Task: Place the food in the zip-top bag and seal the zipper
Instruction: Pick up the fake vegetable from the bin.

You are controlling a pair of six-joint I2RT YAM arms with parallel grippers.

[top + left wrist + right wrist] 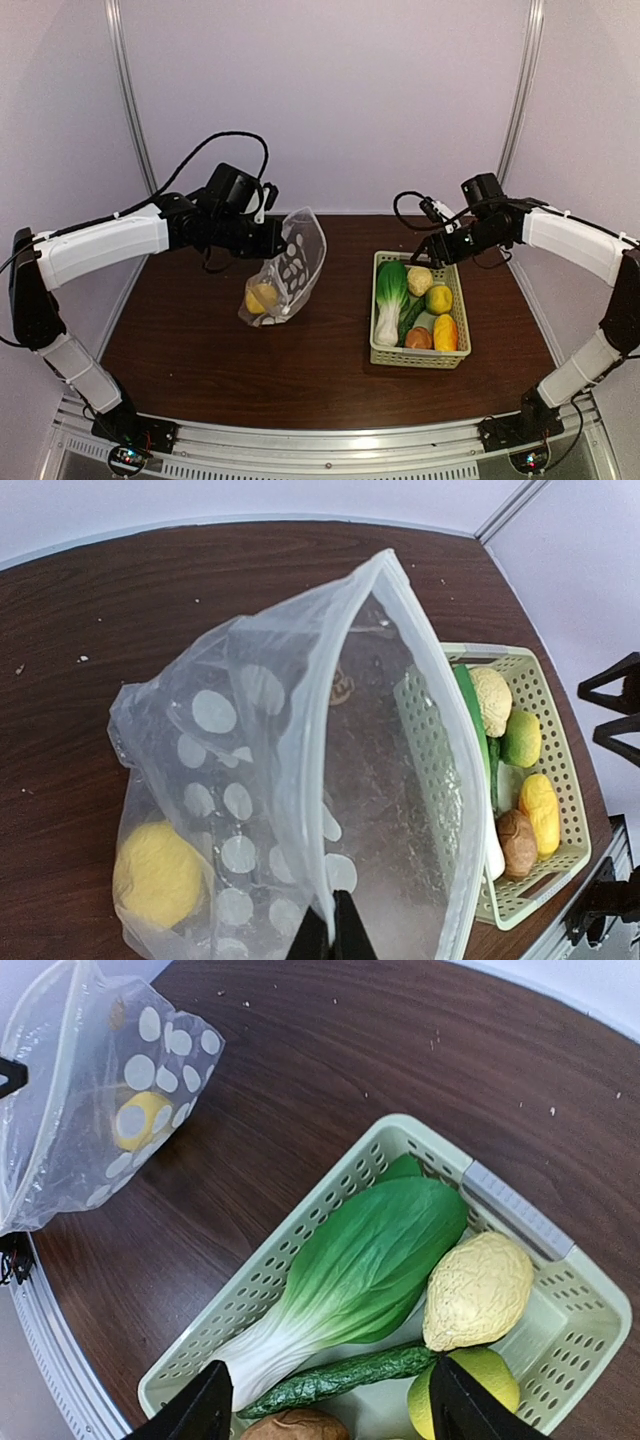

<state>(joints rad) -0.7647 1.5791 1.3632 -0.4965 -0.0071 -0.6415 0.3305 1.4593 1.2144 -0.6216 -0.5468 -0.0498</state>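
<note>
Top external view: the left pincer (276, 238) pinches the mouth edge of the clear, white-dotted plastic zip-top bag (298, 262), left of centre on the dark brown wooden bench (200, 350); a round yellow toy lemon (262, 297) lies in the bag's bottom. The right pincer (432, 250) hovers over the far end of the pale green lattice plastic basket (373, 318), right of centre. Left wrist view: the fingers (350, 932), pressed together at the lower edge, grip the thin clear zipper strip (322, 760) of the open bag mouth. Right wrist view: the right pincer's fingers are spread above the basket, which holds a green leafy vegetable (370, 1260), a dark green cucumber (340, 1380), a pale bumpy yellow piece (478, 1290) and a brown round piece (295, 1427).
</note>
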